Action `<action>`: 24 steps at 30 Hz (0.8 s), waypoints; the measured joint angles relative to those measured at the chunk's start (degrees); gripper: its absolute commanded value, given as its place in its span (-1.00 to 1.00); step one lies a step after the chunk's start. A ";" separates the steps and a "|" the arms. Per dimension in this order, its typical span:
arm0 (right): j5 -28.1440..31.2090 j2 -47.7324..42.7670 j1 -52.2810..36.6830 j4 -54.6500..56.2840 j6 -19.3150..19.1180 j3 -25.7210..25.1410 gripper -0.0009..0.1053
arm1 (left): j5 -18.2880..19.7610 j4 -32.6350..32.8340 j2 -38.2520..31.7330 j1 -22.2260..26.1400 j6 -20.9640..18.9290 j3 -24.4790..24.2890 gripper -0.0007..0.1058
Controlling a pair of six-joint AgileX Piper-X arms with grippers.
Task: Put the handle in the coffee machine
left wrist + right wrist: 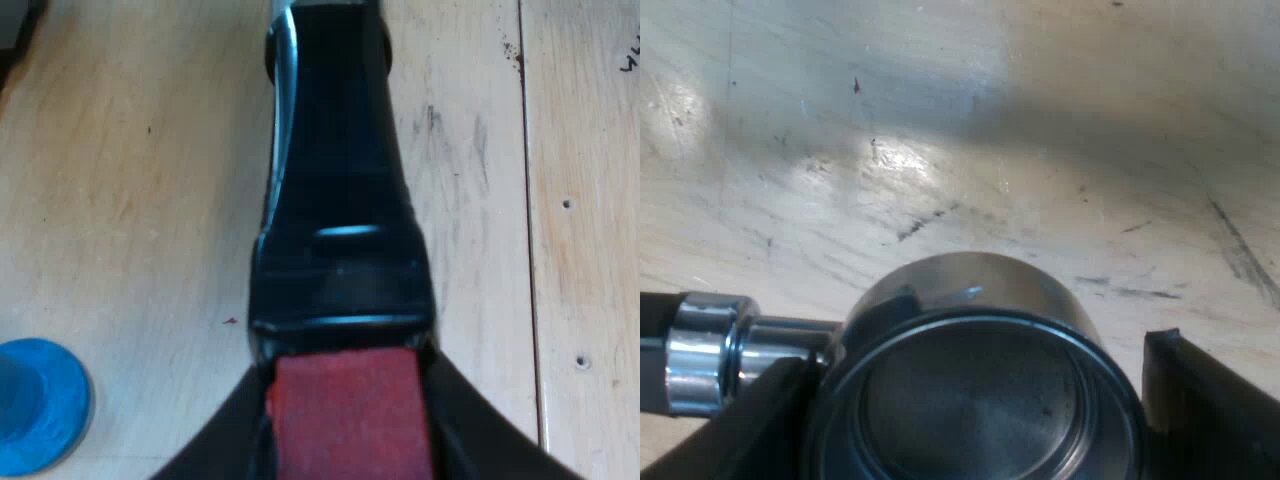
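The metal holder's dark handle runs away from my left gripper over the wooden table. That gripper is shut on the handle's red end, with a black finger on each side. In the right wrist view the holder's round metal basket sits between the fingers of my right gripper, its hollow showing no grounds. One finger lies under the chrome neck, and the other finger stands beside the basket's right side.
A blue tamper stands on the wooden table close beside my left gripper. The worn, scratched tabletop stretches beyond the basket. Plank seams and screw holes mark the wood alongside the handle.
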 measured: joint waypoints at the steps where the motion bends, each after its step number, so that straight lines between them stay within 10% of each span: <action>1: 0.00 0.00 0.00 0.00 0.00 0.00 -0.98 | 0.00 0.00 0.00 0.00 0.01 0.00 -0.98; 7: 0.00 0.00 0.00 0.11 0.00 0.00 -0.74 | 0.00 0.00 0.00 0.00 0.01 0.00 -0.98; 12: -0.12 0.00 0.00 -0.01 0.00 0.00 0.57 | 0.90 0.00 0.00 0.00 -0.15 0.00 -0.98; 15: -0.11 0.00 0.00 -0.10 -0.12 0.00 0.97 | 0.92 0.00 0.00 0.00 -0.15 0.00 -0.98; 24: 1.77 -0.25 0.00 -2.07 -2.82 -6.18 0.99 | 2.35 0.47 0.14 -0.11 0.66 0.30 -0.98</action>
